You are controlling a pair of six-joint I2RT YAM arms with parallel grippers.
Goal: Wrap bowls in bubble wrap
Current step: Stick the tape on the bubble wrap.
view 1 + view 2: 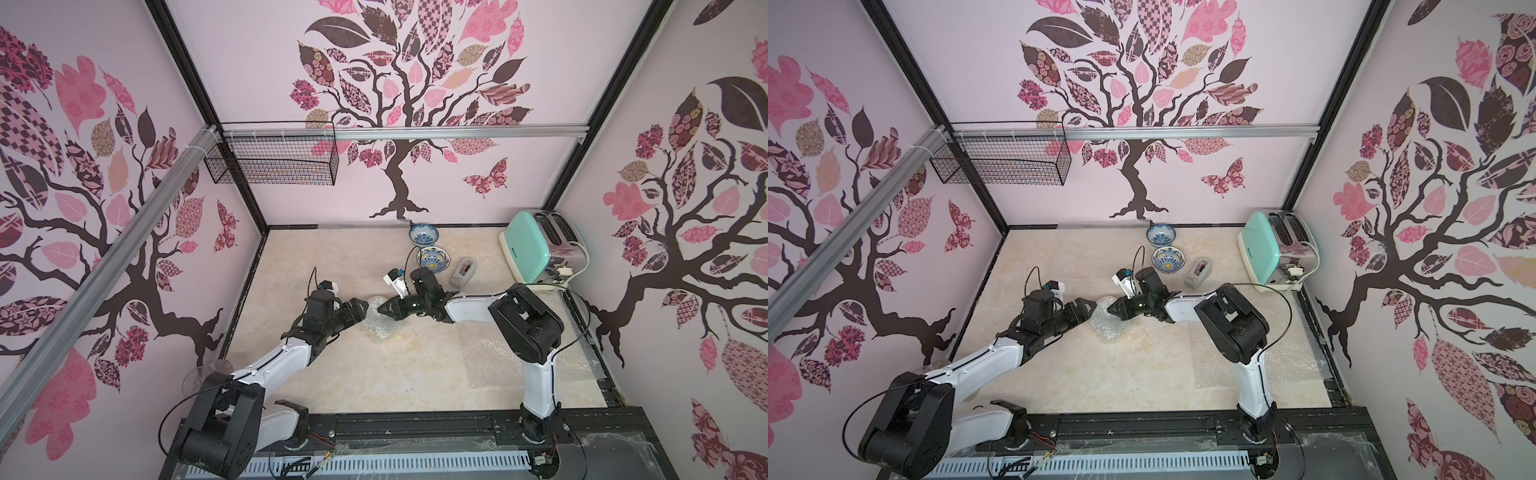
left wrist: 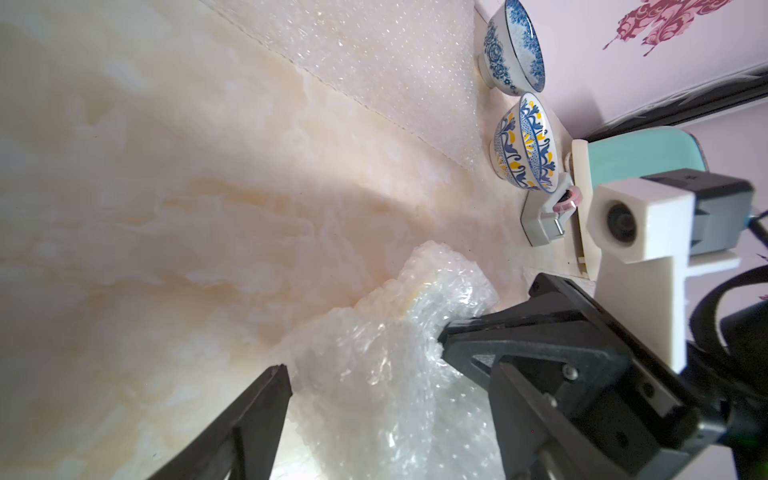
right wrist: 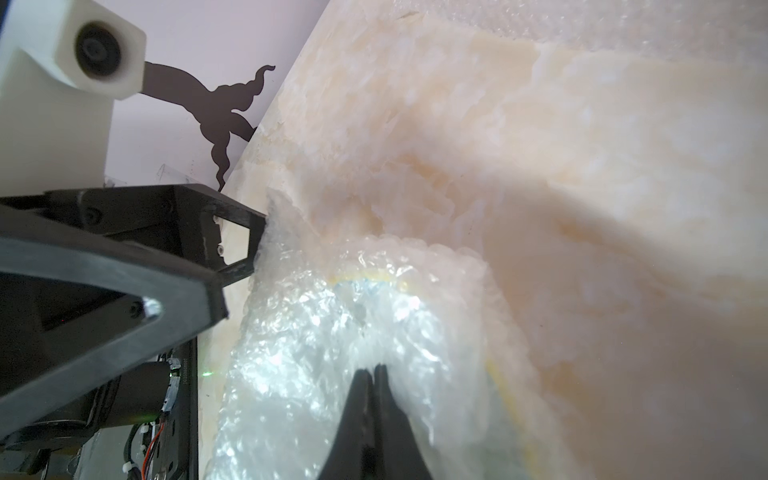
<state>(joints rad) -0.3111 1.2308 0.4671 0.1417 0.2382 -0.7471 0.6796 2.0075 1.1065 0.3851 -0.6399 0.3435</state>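
Bubble wrap [image 1: 380,324] bundled round a bowl [image 3: 365,286] sits on the counter [image 1: 332,374], centre frame, between your arms. Left fingers [image 2: 266,395] stand wide, empty, at its frame-left edge; right fingers [image 3: 359,399] are shut, pressing its right side.

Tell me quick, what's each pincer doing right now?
Left pincer: open, beside the crumpled clear bubble wrap.
Right pincer: shut, pinching that bubble wrap.
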